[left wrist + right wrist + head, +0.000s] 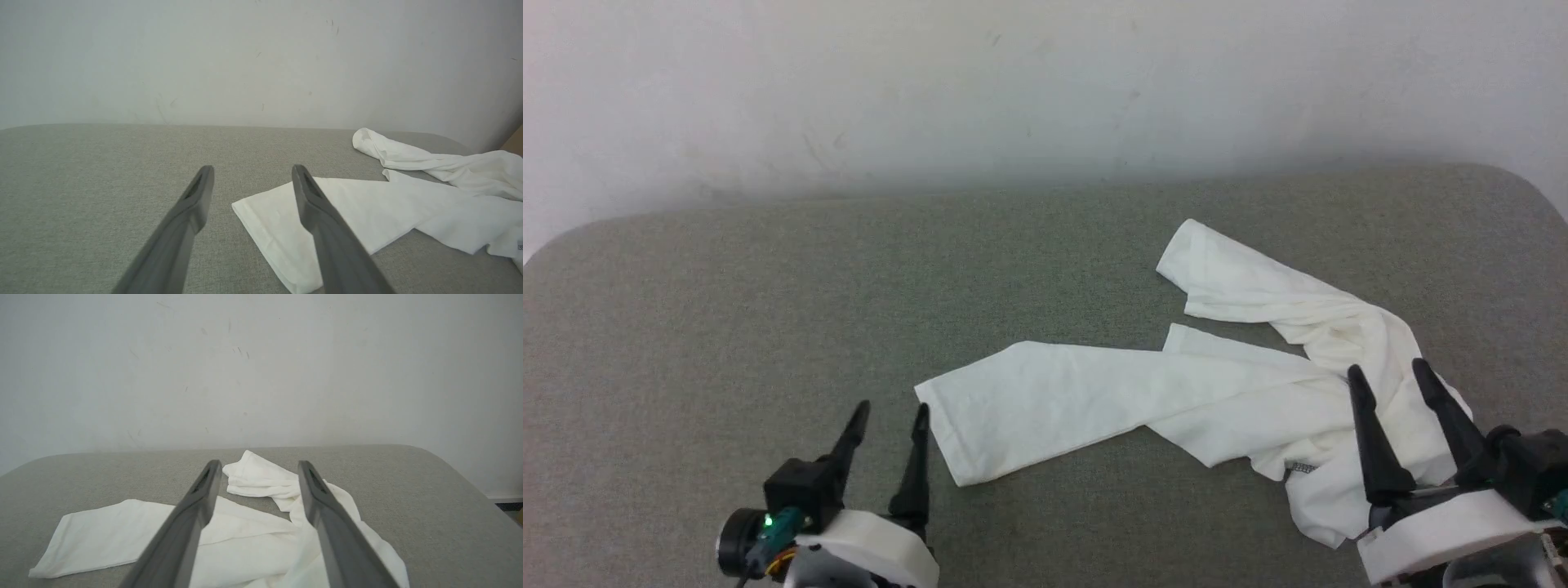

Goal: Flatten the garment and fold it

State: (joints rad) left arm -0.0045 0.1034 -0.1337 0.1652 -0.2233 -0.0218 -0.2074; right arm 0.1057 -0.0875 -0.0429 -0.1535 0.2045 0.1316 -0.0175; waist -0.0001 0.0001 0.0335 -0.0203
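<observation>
The white garment (1217,384) lies crumpled on the grey padded table (768,327), right of centre. One flat part stretches left to a hemmed end (947,433), and a sleeve (1225,273) runs toward the back. A short dark zigzag seam (1300,469) shows near its front edge. My left gripper (892,411) stands open just left of the hemmed end, holding nothing. My right gripper (1388,371) hovers open over the bunched right part. In the left wrist view the garment (367,212) stretches from between the fingers (192,204) to the right. Under the fingers (204,490) in the right wrist view lies the garment (253,535).
A pale wall (1045,90) rises right behind the table. The table's rounded corners show at the far left and far right, and its right edge (461,477) drops off near the garment. Bare grey surface spreads left of the garment.
</observation>
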